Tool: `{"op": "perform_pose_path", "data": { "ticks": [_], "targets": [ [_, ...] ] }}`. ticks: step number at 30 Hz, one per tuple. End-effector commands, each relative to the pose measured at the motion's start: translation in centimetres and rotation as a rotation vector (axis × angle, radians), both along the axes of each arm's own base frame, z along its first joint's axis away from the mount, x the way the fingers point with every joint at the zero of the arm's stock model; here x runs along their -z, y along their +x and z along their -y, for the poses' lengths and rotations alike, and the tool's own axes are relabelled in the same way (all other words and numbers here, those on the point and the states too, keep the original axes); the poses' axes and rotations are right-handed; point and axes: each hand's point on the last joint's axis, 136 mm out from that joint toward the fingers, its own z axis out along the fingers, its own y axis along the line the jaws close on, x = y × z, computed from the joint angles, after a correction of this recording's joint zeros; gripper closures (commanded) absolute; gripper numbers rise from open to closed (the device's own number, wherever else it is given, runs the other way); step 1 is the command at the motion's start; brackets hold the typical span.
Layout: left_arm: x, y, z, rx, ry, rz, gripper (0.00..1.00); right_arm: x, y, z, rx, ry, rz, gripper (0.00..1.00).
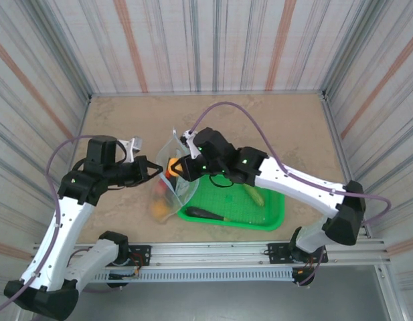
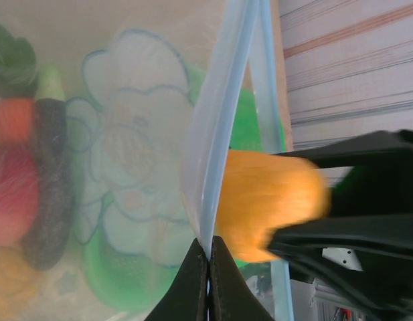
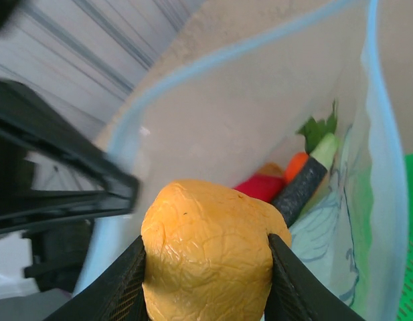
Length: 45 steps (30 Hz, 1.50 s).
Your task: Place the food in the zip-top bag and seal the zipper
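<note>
Between the right pincer's (image 3: 206, 284) two black fingers sat an orange fruit (image 3: 206, 234) with wrinkled skin. It was clamped from both sides, the jaws standing partway apart around it. Just ahead of that pincer the zip-top bag (image 3: 260, 114) gaped, and the zipper (image 3: 193, 70), a pale blue-green strip, curved round above the fruit; whether the fruit had passed the rim could not be told. Deeper in the pouch, beyond the fingertips, lay a dark purple eggplant (image 3: 303, 190), with an orange-red carrot (image 3: 296, 164) and a red apple (image 3: 260, 187) close against it. Across from the right pincer, the left pincer (image 2: 207, 257) was closed tight on the bag's mouth edge, the strip rising straight out from between its tips, and the orange fruit hung just beside that pinched edge. Beneath and behind the right pincer, seen from above, stood the green mesh basket (image 1: 276, 217), with a green cucumber (image 1: 254, 195) and a dark long vegetable (image 1: 205, 213) lying apart in it.
</note>
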Motion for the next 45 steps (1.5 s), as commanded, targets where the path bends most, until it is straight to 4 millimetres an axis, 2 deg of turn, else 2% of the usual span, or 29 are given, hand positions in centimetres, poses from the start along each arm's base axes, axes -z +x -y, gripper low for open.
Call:
{"op": "perform_pose_path", "data": {
  "ticks": [1, 9, 11, 12, 14, 23, 26, 28, 29, 30, 32, 36, 38, 42, 45],
  "targets": [
    [-2.2, -0.2, 0.2, 0.008, -0.024, 0.067, 1.0, 2.1, 0.4, 0.3, 0.024, -0.097, 0.002, 0.67],
    [-2.1, -0.3, 0.1, 0.006, -0.019, 0.071, 1.0, 6.3, -1.7, -2.1, -0.082, -0.224, -0.1, 0.68],
    [-2.1, -0.3, 0.1, 0.006, -0.018, 0.073, 1.0, 6.8, -2.0, -2.4, -0.094, -0.237, -0.107, 0.62],
    [-2.0, -0.3, 0.1, 0.005, -0.017, 0.074, 1.0, 7.0, -2.2, -2.4, -0.099, -0.238, -0.117, 0.56],
    [-2.1, -0.3, 0.0, 0.005, -0.018, 0.076, 1.0, 7.0, -2.4, -2.5, -0.106, -0.233, -0.126, 0.47],
    [-1.4, -0.4, -0.1, 0.003, -0.003, 0.066, 1.0, 4.5, -2.5, -1.5, -0.111, -0.156, -0.098, 0.34],
    [-1.4, -0.5, -0.2, 0.0, -0.004, 0.067, 1.0, 3.7, -2.6, -1.2, -0.11, -0.145, -0.086, 0.38],
    [-1.4, -0.5, -0.2, 0.001, 0.001, 0.069, 1.0, 2.7, -2.6, -0.8, -0.109, -0.128, -0.071, 0.52],
    [-1.3, -0.5, -0.3, -0.002, 0.007, 0.069, 1.0, 2.0, -2.7, -0.6, -0.111, -0.114, -0.063, 0.65],
    [-1.1, -0.6, -0.4, -0.004, 0.013, 0.064, 1.0, 1.2, -2.8, -0.2, -0.112, -0.097, -0.055, 0.75],
    [-1.0, -0.7, -0.5, -0.005, 0.017, 0.063, 1.0, 0.0, -2.7, 0.9, -0.104, -0.078, -0.038, 0.82],
    [-0.6, -0.9, -0.7, -0.011, 0.029, 0.061, 1.0, -1.9, -2.2, 4.0, -0.05, -0.062, -0.005, 0.8],
    [-0.4, -0.9, -0.8, -0.015, 0.037, 0.058, 1.0, -2.3, -1.9, 6.1, -0.011, -0.047, -0.003, 0.75],
    [-0.5, -0.9, -1.0, -0.024, 0.041, 0.06, 1.0, -1.2, -1.5, 10.0, 0.067, -0.038, -0.02, 0.57],
    [-0.9, -0.9, -1.0, -0.023, 0.044, 0.071, 1.0, 1.8, -1.1, 13.1, 0.143, -0.074, -0.077, 0.56]
  ]
}}
